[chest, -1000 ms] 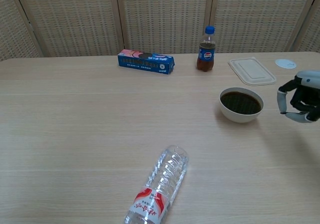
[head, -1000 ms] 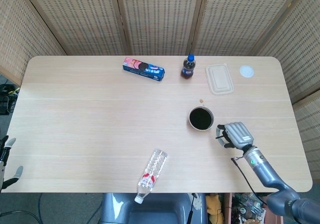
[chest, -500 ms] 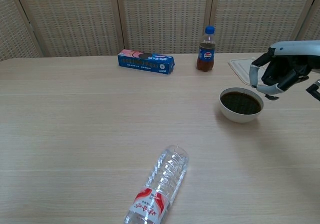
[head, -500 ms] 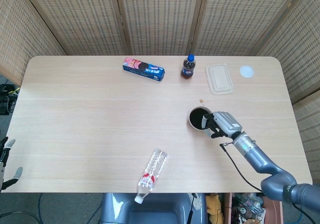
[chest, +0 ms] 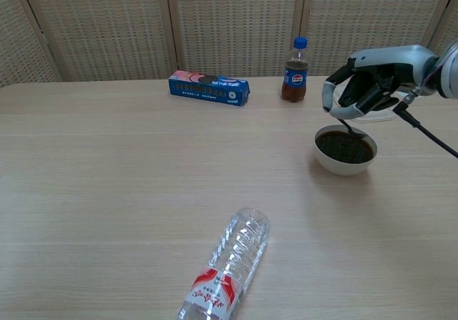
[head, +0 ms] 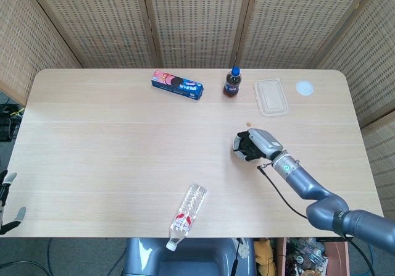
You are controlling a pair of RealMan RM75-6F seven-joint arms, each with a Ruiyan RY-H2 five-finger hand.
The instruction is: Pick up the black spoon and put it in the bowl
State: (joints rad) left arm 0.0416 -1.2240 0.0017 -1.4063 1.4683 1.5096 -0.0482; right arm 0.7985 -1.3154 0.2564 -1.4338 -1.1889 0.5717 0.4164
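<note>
The tabletop [head: 123, 152] carries a clear plastic bottle [chest: 227, 266] lying on its side near the front edge. The right hand [chest: 365, 84] hovers above the bowl [chest: 345, 150], gripping the black spoon [chest: 349, 127], whose lower end dips toward the bowl's dark inside. The left hand [head: 7, 196] shows only at the frame's edge; its fingers are parted.
</note>
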